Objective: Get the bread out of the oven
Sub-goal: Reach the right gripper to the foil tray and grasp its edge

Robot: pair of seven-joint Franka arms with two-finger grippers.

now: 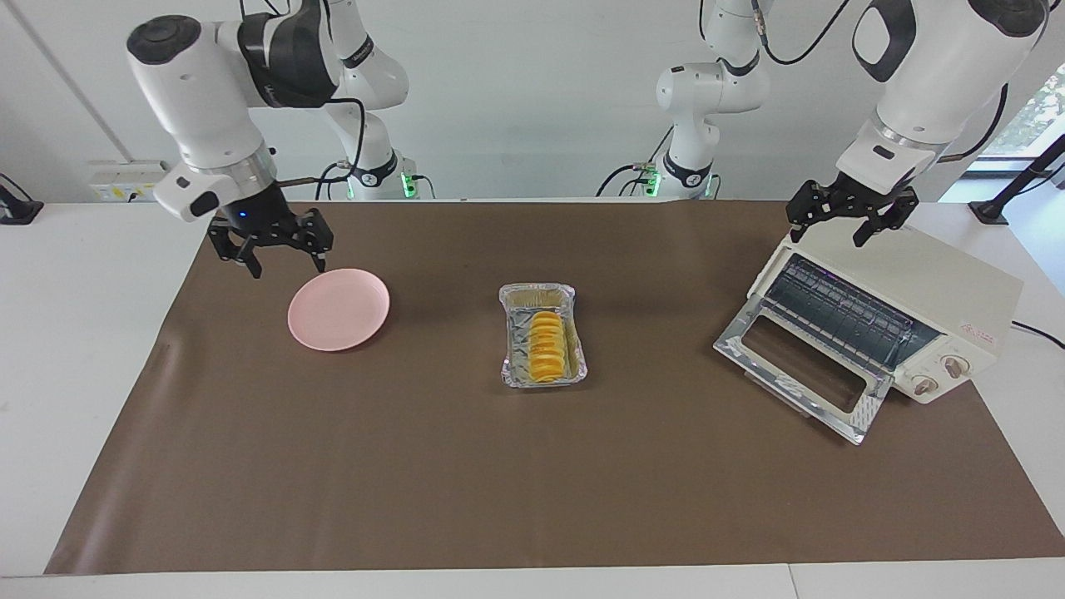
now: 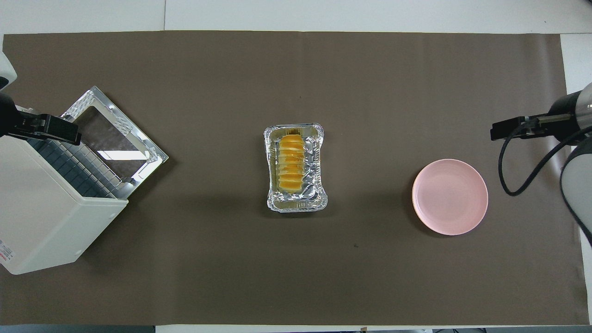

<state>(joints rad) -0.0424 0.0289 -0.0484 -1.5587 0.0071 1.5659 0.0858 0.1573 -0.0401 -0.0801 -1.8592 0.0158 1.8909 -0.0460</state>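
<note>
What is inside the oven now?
Through the open door, the oven shows only its bare wire rack. The bread lies in the foil tray mid-table. The oven's deeper interior is hidden.

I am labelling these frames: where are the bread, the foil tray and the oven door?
bread (image 1: 548, 345): facing view, middle of the loaf.
foil tray (image 2: 318, 173): overhead view, side wall.
oven door (image 1: 803, 352): facing view, glass pane.

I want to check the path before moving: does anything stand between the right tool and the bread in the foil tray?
Nothing visible blocks it. The right tool hangs open beside the pink plate. The bread lies uncovered in the foil tray mid-table; only bare brown mat separates plate and tray.
</note>
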